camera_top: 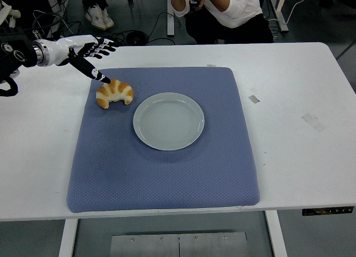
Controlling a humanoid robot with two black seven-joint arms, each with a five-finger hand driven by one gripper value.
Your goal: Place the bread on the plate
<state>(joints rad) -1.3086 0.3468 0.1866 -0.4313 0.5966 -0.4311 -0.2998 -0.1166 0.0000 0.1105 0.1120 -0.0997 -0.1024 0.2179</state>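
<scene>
Head view: a golden-brown, striped croissant-shaped piece of bread (114,93) lies on the far left part of a blue quilted fabric mat (167,173) spread over the white table (300,157). Just to its right, not touching it, sits a round pale grey-green ceramic plate (168,121), with nothing on it. The robot's left hand (88,52), white-backed with black fingers, reaches in from the left edge. It is released and holds nothing: four fingers fan out beyond the bread, while one long black digit points down with its tip at the bread's far upper edge, whether touching or just short I cannot tell. The right hand is out of view. A person in a white top crouches past the far side of the table.

The bread is not yet grasped. The likely trouble is that the single leading digit pushes the light, curved bread along the mat instead of closing around it. A shallow grip on one tapered end could also let it roll out during the short carry to the plate.
</scene>
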